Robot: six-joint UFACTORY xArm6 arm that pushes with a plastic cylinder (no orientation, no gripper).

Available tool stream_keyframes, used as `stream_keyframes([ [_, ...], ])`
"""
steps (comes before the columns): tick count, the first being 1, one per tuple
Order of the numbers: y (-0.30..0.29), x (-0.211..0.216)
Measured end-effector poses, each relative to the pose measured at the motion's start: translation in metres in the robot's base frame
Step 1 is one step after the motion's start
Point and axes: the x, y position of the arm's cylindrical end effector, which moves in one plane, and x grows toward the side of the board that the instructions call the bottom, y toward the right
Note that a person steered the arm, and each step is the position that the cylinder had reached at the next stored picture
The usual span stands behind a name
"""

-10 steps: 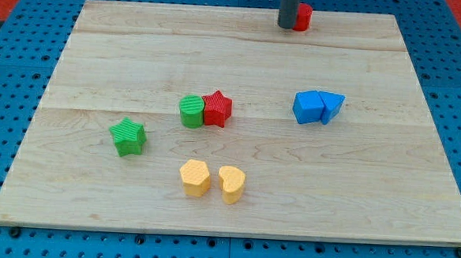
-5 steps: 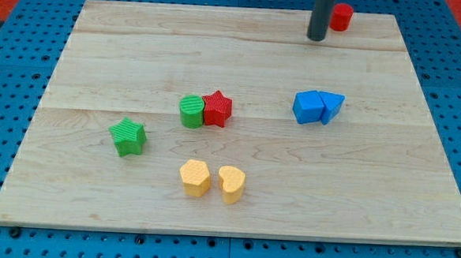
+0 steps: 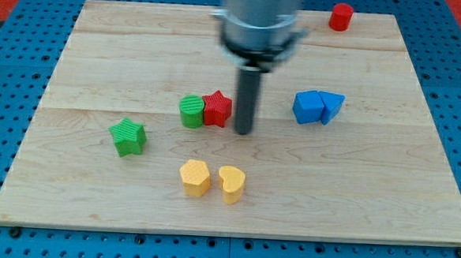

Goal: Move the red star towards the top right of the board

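Observation:
The red star (image 3: 216, 108) sits near the middle of the wooden board (image 3: 100, 59), touching a green cylinder (image 3: 191, 111) on its left. My tip (image 3: 244, 131) rests on the board just right of the red star and slightly below it, close to it or touching it. The rod rises from the tip to the arm's grey body at the view's top.
A red cylinder (image 3: 341, 17) stands at the board's top right edge. A blue cube (image 3: 307, 107) and a blue triangle (image 3: 332, 106) touch at the right. A green star (image 3: 127, 136) is at the left. Two yellow blocks (image 3: 194, 178) (image 3: 231, 183) lie below centre.
My tip has moved from the top right, beside the red cylinder, down and left to the red star's right side. The red cylinder has moved right; the other blocks stay in place.

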Motion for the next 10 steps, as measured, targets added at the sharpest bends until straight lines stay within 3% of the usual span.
stream_keyframes([
  [1,-0.059,-0.023],
  [5,-0.013,-0.121],
  [9,0.05,-0.144],
  [10,0.019,-0.129],
])
